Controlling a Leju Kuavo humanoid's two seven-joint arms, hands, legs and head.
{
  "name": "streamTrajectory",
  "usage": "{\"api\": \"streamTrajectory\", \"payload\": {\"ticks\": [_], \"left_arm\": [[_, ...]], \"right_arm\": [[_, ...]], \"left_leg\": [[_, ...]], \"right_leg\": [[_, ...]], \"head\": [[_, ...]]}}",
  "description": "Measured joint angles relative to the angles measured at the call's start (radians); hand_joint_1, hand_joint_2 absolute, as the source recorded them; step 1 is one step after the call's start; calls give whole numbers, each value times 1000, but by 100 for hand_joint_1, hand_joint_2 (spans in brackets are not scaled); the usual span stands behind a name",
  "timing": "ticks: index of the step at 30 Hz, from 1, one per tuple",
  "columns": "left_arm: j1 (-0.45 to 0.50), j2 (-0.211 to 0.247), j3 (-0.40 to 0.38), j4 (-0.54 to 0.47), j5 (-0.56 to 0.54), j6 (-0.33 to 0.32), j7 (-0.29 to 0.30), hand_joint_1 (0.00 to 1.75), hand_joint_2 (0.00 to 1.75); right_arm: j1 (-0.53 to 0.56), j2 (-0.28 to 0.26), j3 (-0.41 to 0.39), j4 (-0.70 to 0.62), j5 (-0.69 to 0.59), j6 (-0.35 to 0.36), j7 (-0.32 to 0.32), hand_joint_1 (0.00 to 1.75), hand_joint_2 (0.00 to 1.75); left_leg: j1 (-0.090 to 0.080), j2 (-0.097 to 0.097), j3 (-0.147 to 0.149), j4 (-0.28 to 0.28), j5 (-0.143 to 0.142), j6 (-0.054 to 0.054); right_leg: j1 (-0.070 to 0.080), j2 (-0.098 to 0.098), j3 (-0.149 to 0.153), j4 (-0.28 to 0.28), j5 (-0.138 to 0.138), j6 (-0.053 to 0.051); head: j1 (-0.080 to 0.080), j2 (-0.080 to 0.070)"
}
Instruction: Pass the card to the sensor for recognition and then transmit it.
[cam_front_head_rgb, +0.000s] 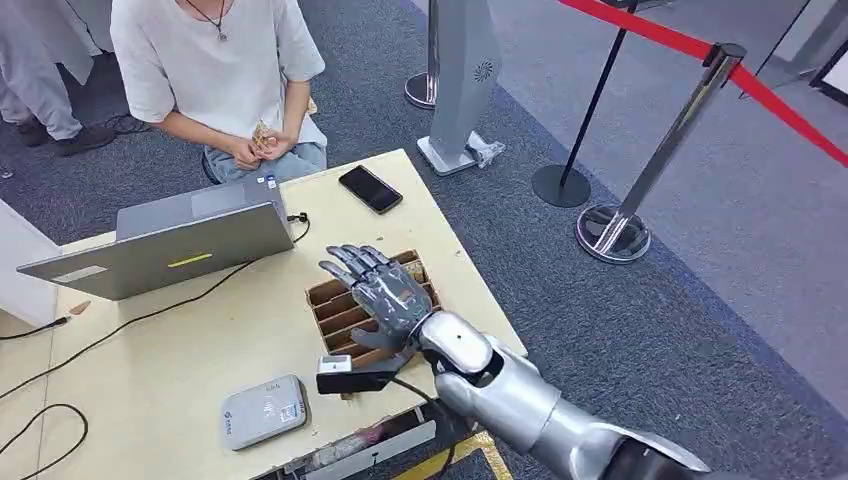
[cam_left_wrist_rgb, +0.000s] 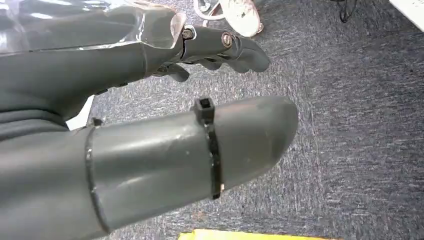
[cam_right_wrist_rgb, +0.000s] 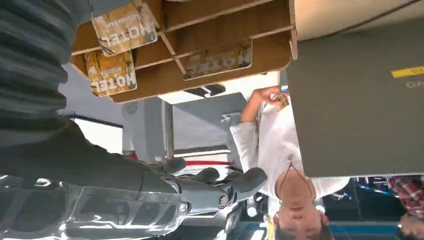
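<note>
Right hand (cam_front_head_rgb: 385, 290) hovers empty, fingers spread, over the slotted brown cardboard card holder (cam_front_head_rgb: 335, 300).
Printed hotel cards (cam_right_wrist_rgb: 120, 25) sit in neighbouring slots; a loose pinch risks lifting two or dropping one short of the grey card sensor (cam_front_head_rgb: 262, 411).

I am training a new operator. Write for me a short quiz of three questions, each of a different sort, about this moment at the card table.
1. True or false: the right hand already holds a card.
2. The black phone lies on the table: A) beside the card reader, B) between the person and the card box, C) on the laptop.
3. Fill in: the right hand hovers above the wooden ____ that holds the hotel cards.

Key: 1 false, its fingers are spread with nothing in them. 2 B. 3 card box.
</note>
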Motion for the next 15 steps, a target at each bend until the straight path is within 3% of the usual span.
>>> {"api": "streamTrajectory", "payload": {"ticks": [6, 15], "left_arm": [[0, -3, -2, 0, -6, -1, 4, 0, 0], [0, -5, -3, 0, -6, -2, 9, 0, 0]], "right_arm": [[6, -26, 3, -28, 2, 36, 15, 0, 175], [-7, -44, 14, -45, 78, 99, 96, 0, 175]], "left_leg": [[0, 0, 0, 0, 0, 0], [0, 0, 0, 0, 0, 0]], "right_leg": [[0, 0, 0, 0, 0, 0], [0, 0, 0, 0, 0, 0]], "head": [[0, 0], [0, 0]]}}
